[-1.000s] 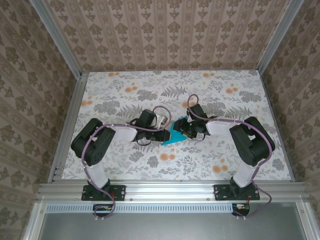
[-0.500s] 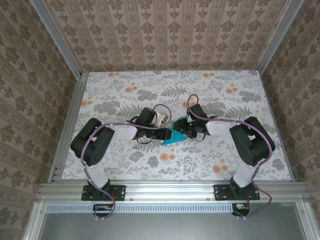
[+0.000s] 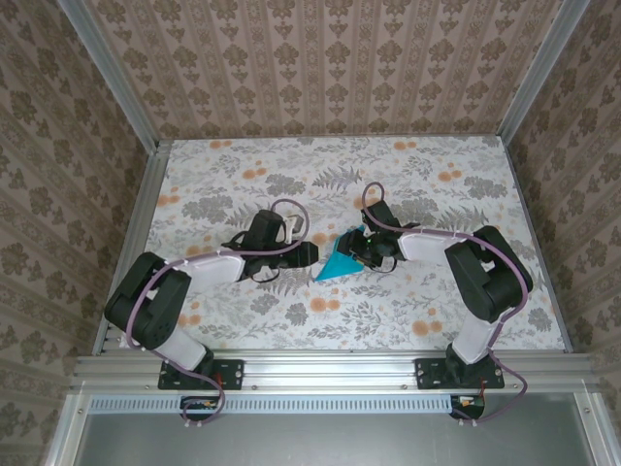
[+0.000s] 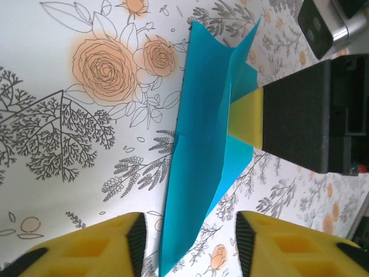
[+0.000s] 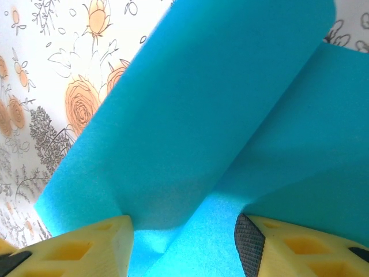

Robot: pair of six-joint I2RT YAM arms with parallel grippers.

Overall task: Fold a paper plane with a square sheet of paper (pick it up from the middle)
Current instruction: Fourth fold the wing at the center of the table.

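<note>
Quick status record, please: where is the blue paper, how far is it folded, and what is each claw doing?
paper: turquoise sheet of paper, mid-table, partly folded to a pointed shape, one flap standing up
left claw: open, holding nothing, facing the sheet's pointed end
right claw: open, fingers astride the fold, one yellow pad against the sheet
table: floral-patterned surface
plane: not yet finished

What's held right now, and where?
Left fingers are open, holding nothing. A right finger touches a side flap of the folded paper; whether it's pinched cannot be told.
</note>
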